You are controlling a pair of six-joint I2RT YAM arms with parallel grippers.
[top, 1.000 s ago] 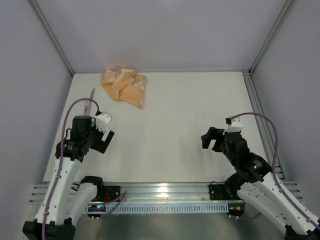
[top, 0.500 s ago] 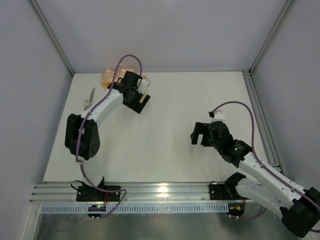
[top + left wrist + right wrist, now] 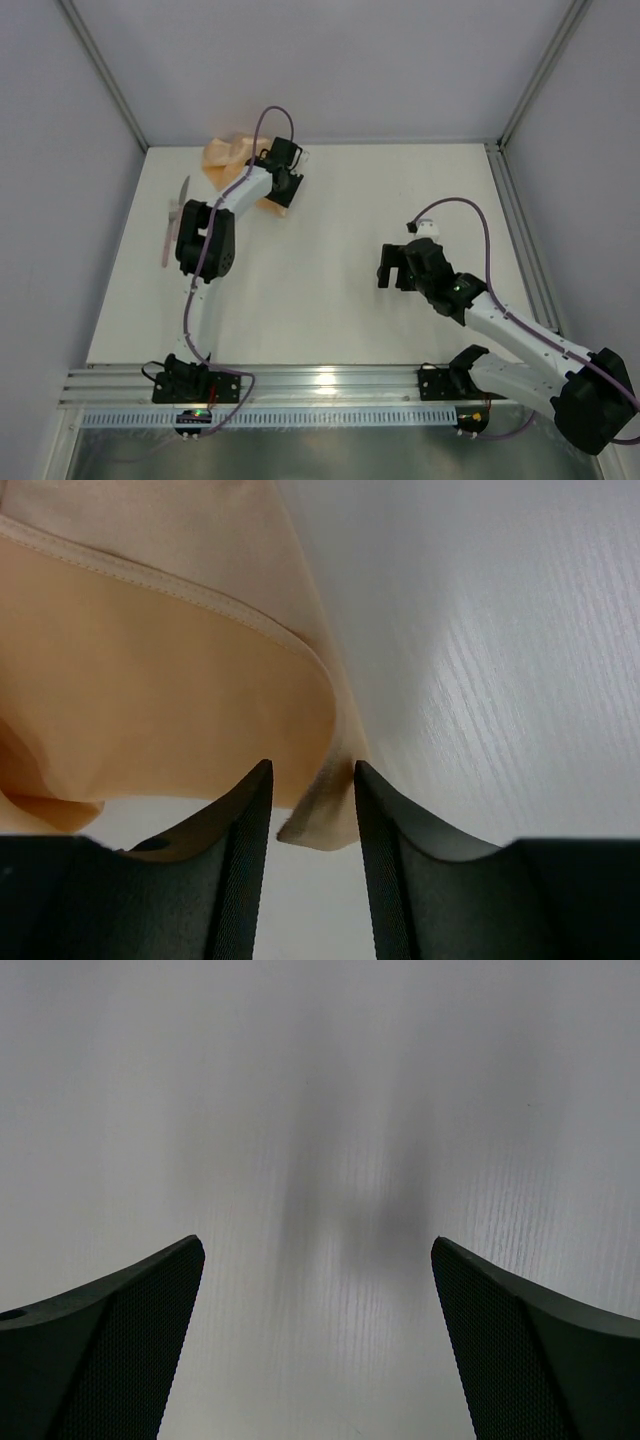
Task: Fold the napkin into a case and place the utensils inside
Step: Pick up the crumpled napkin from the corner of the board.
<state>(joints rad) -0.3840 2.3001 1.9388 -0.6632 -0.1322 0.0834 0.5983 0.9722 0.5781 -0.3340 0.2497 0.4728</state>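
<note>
The peach-orange napkin lies crumpled at the table's far left; no case is in view. My left gripper is stretched out over the napkin's right corner. In the left wrist view the napkin fills the upper left, and its pointed corner lies between the fingers of the left gripper. The jaws are narrowed, with a gap still showing on the left side of the corner. A utensil, a knife with a grey blade and a pale pink handle, lies by the left edge. My right gripper is open over bare table.
The white table is walled in grey on three sides. A metal rail runs along the near edge, where both arm bases are bolted. The left arm's elbow hangs just right of the knife.
My left arm has swung from the near left out to the napkin, and its jaws have narrowed around the corner. The right gripper has moved a little to the left and stays open.
</note>
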